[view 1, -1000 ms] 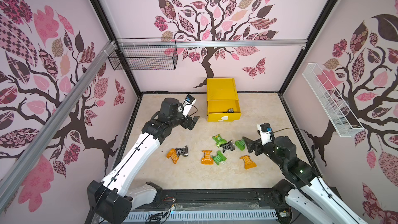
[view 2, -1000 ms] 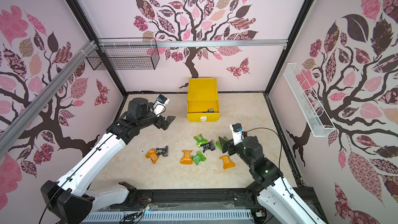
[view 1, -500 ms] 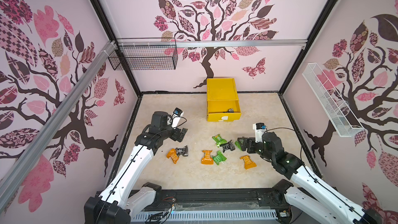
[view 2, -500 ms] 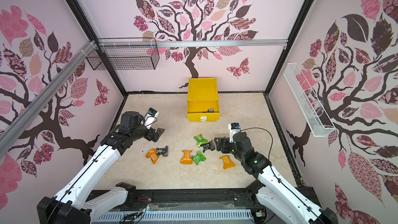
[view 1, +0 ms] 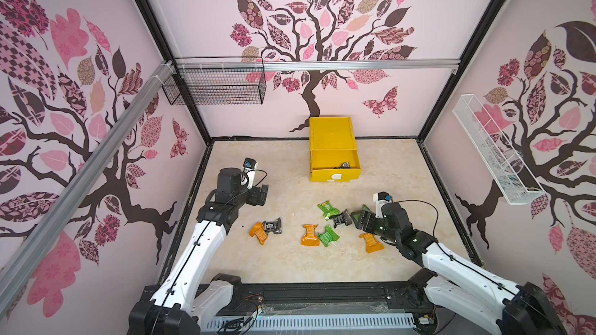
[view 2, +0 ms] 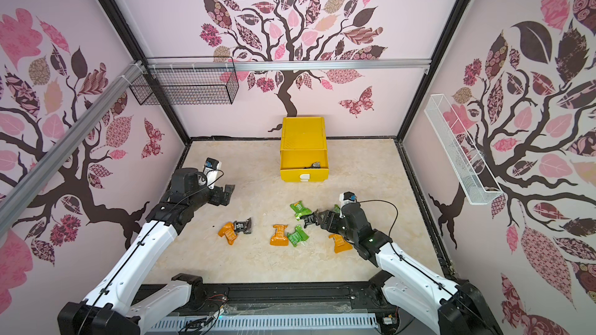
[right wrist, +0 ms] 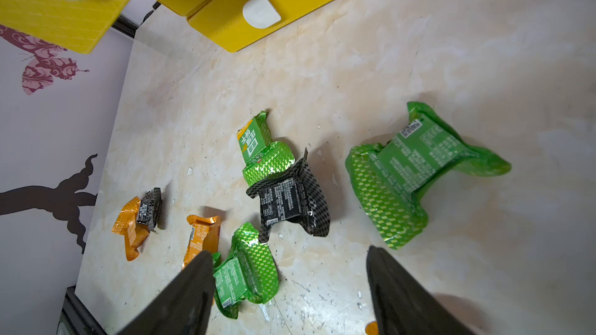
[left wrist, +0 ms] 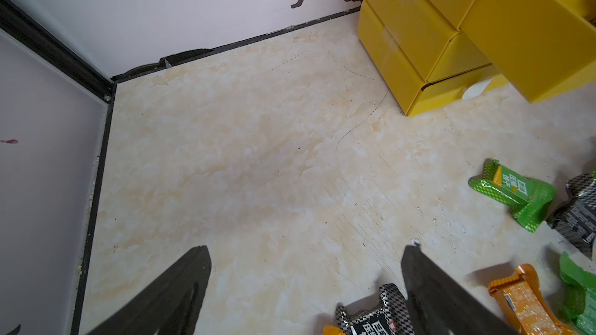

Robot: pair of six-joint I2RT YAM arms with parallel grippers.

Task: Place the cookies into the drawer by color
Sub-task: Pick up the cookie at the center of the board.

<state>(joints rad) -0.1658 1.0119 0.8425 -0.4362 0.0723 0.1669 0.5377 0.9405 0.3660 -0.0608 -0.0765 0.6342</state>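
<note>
**Both grippers spread; one black cookie in the open top drawer, eight loose on the counter**

The yellow drawer cabinet [view 1: 332, 130] stands against the rear wall, just above the centre of the frame in both top views. Its top drawer [view 1: 322, 174] is pulled out toward the camera. The drawer's black cookie [view 1: 345, 165] lies in the right part of it, by the front wall.

The other cookies lie in a loose band on the counter [view 1: 290, 269], below the cabinet in the frame.
- **Left end:** the left orange cookie [view 1: 258, 233] and the left black cookie [view 1: 272, 225] overlap.
- **Middle:** the middle orange cookie [view 1: 310, 235] touches the middle green cookie [view 1: 328, 236].
- **Up and to the right of those:** the upper green cookie [view 1: 328, 209] overlaps the central black cookie [view 1: 342, 219].
- **Right end:** the right orange cookie [view 1: 372, 242] lies just below the right gripper [view 1: 357, 219].
- **Mostly hidden:** the far green cookie [right wrist: 416, 172] is largely covered by that gripper in the top views. It shows plainly in the right wrist view.

The right gripper sits right of centre, low over the counter, just beside the right end of the central black cookie. Its jaws are spread and pinch nothing. It touches no packet yet.

The left gripper [view 1: 263, 195] is left of centre, above the overlapping orange and black pair in the frame and apart from it. Its jaws are spread wide and empty. The left wrist view shows mostly bare counter between its fingers [left wrist: 435, 285].
</note>
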